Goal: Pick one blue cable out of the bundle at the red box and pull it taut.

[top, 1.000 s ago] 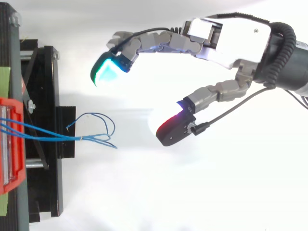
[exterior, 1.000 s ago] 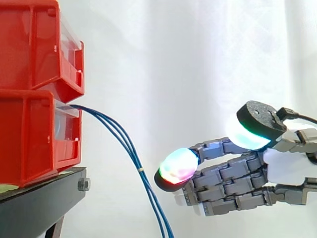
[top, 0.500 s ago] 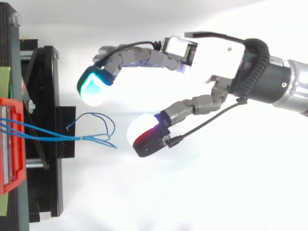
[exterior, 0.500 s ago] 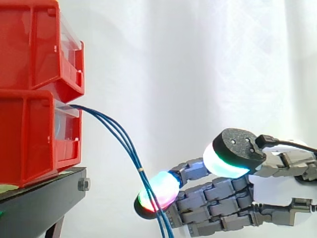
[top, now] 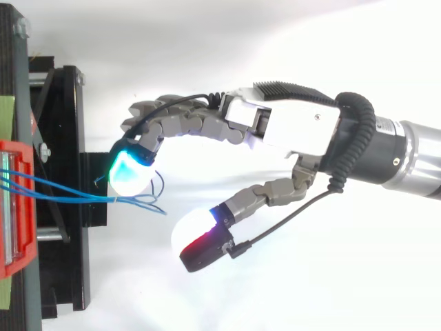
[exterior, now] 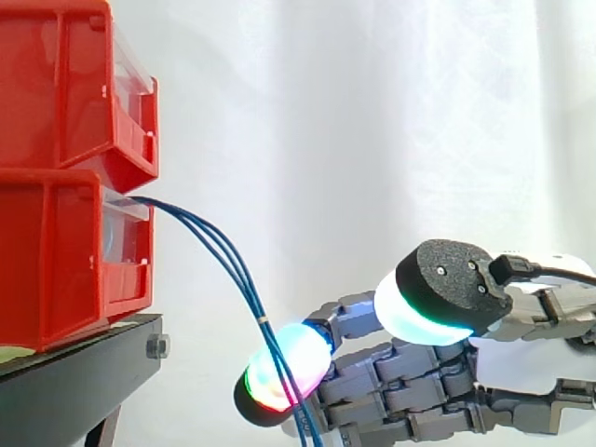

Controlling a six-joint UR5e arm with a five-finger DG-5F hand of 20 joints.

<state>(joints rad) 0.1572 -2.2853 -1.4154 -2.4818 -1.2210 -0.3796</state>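
Side view: 2 red bins stand stacked at the left on a black stand [exterior: 74, 382], the upper red bin [exterior: 65, 84] over the lower red bin [exterior: 65, 251], before a white curtain [exterior: 372, 140]. The blue cables [exterior: 223, 256] leave the front of the lower red bin as a bundle and droop in an arc down and to the right, slack. The hand [exterior: 410, 391] lies low at the right, fingers reaching left. A fingertip pad [exterior: 279, 372] glowing green and red overlaps the cables low on their run, but contact cannot be confirmed. The thumb pad [exterior: 433, 298], white and cyan, sits above and well apart from it. Top view: the cables [top: 69, 196] run right from the bin [top: 14, 207] across the stand [top: 69, 138] to loose, curled ends. The hand [top: 296, 127] is spread, pinching nothing. Its cyan fingertip pad [top: 129, 176] sits over those ends and the thumb pad [top: 196, 238] lies apart, with the cable ends between the 2.
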